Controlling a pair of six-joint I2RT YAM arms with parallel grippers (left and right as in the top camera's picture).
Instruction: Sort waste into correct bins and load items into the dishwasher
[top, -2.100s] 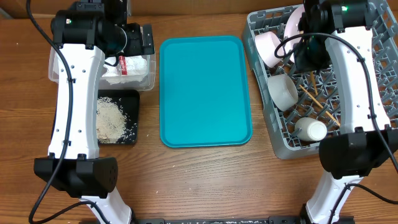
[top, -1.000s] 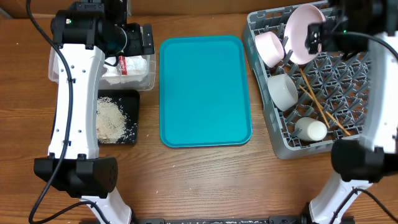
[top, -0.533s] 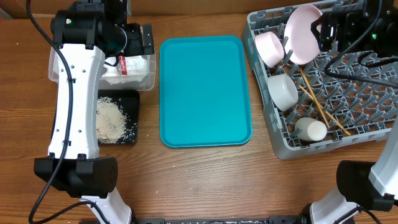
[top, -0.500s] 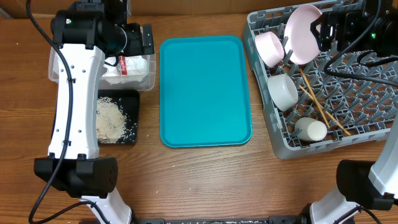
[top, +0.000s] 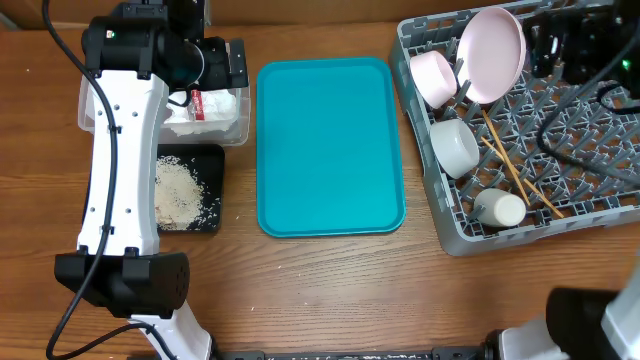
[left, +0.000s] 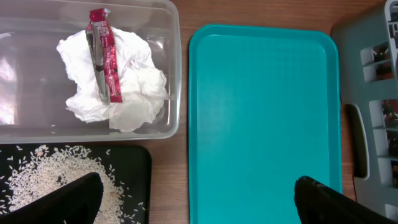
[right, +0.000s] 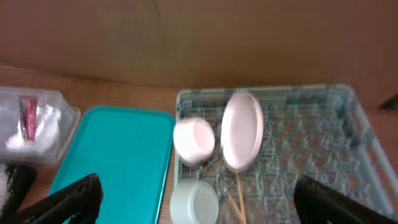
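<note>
The red wrapper (left: 102, 53) lies on crumpled tissue (left: 130, 87) inside the clear tub (left: 174, 62). Rice (top: 180, 195) covers the black tray (top: 212, 160) in front of it. In the grey dish rack (top: 580, 195) the pink plate (top: 492, 55) stands on edge. Beside it are a pink bowl (top: 433, 78), a white bowl (top: 455, 147), a white cup (top: 498, 208) and the chopsticks (top: 510, 165). My left gripper (left: 199, 202) hangs open above the tub's right end, holding nothing. My right gripper (right: 199, 199) is open and empty, high over the rack's far right.
A large teal tray (top: 330, 145) lies bare in the middle, between the bins and the rack. The left arm (top: 120, 150) stretches over the tub and black tray. A black cable (top: 560, 110) from the right arm hangs over the rack.
My right arm has lifted off the rack and pulled back to the far right, leaving the pink plate standing there. The left arm has not moved.
</note>
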